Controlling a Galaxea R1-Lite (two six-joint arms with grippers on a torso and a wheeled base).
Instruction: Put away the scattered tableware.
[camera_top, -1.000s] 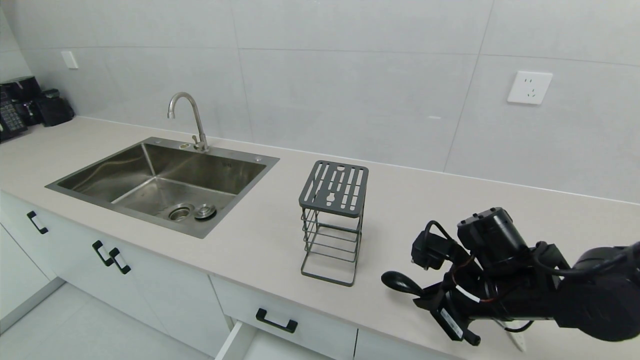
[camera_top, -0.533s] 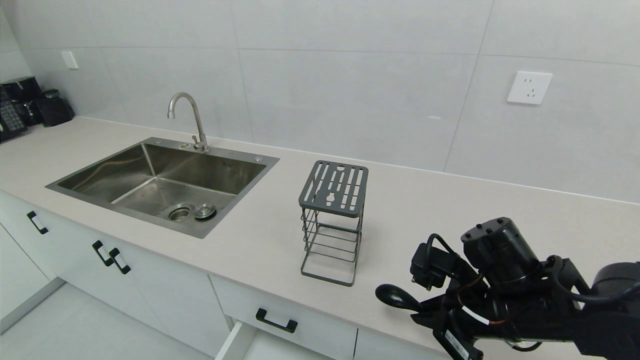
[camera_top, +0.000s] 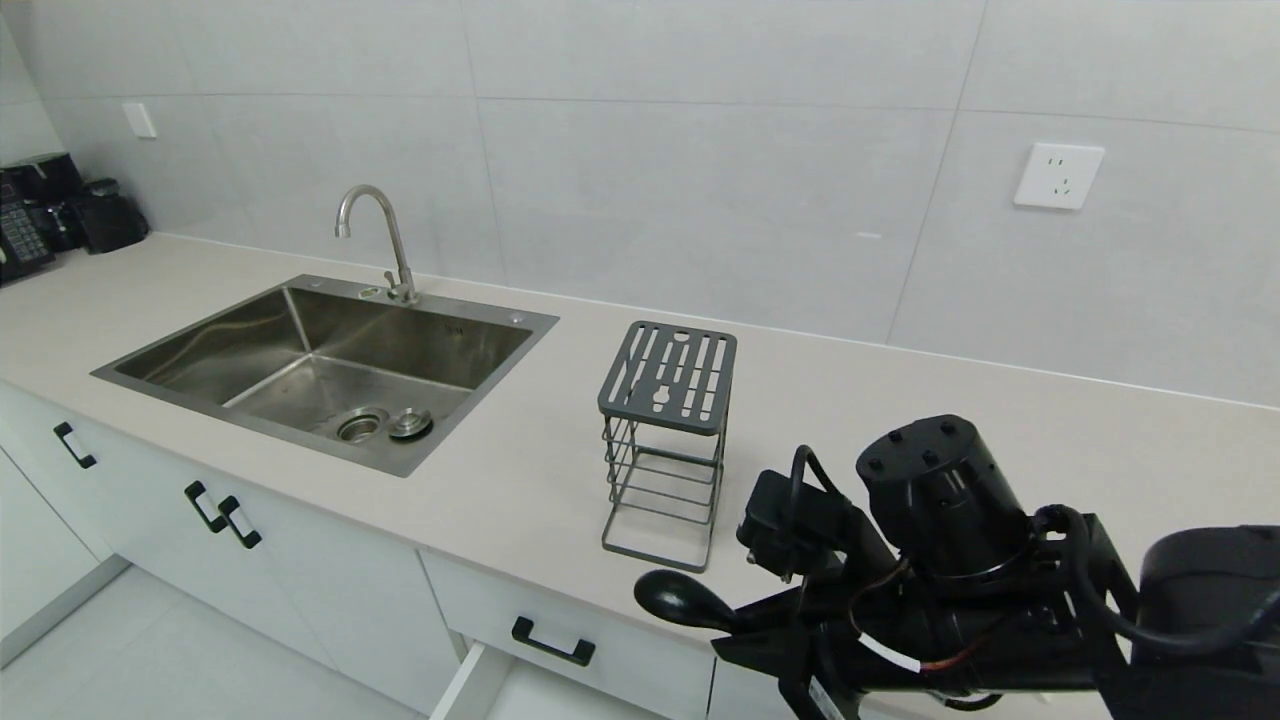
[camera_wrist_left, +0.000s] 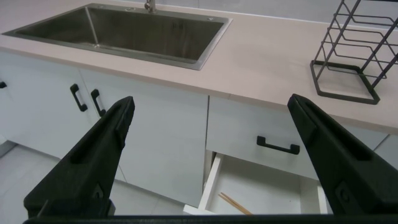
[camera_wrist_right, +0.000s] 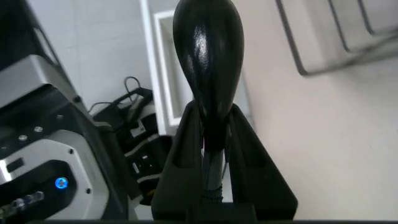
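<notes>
A black spoon (camera_top: 672, 598) juts out leftward from my right gripper (camera_top: 765, 640), which is shut on its handle. Its bowl hangs over the counter's front edge, near the right end of the partly open drawer (camera_top: 470, 690). In the right wrist view the spoon's bowl (camera_wrist_right: 208, 56) stands above the fingers (camera_wrist_right: 186, 149) clamped on the handle, with the white drawer (camera_wrist_right: 155, 68) below it. My left gripper (camera_wrist_left: 210, 102) is open and holds nothing, low in front of the cabinets, facing the open drawer (camera_wrist_left: 261, 193). A pair of chopsticks (camera_wrist_left: 235, 203) lies inside.
A dark wire rack (camera_top: 668, 440) stands on the beige counter (camera_top: 520, 470), close to the right arm. The steel sink (camera_top: 330, 365) with its tap (camera_top: 375, 235) is to the left. Cabinet handles (camera_top: 222, 515) line the fronts. A wall socket (camera_top: 1060, 175) is at the right.
The right arm has moved left and toward the counter's front edge with the spoon, bringing the bowl from over the counter to past its edge near the drawer.
</notes>
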